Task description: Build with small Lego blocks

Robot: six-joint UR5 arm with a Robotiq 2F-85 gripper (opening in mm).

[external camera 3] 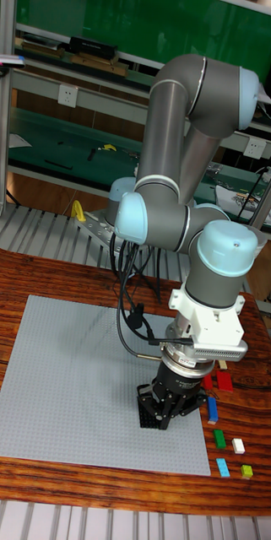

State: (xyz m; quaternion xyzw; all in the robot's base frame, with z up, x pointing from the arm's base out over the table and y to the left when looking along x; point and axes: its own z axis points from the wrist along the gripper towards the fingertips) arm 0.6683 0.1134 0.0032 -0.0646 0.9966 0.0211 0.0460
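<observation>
My gripper points down over the near right part of the grey Lego baseplate, its black fingers touching or just above the plate. The fingers are close together, and whether a block sits between them cannot be made out. Loose small Lego blocks lie on the wood to the right of the plate: two red ones, a blue one, a green one, a white one, a light blue one and a yellow-green one.
The baseplate rests on a dark wooden table. Black cables hang from the arm over the plate's right part. Behind the table stand metal racks and green workbenches with tools.
</observation>
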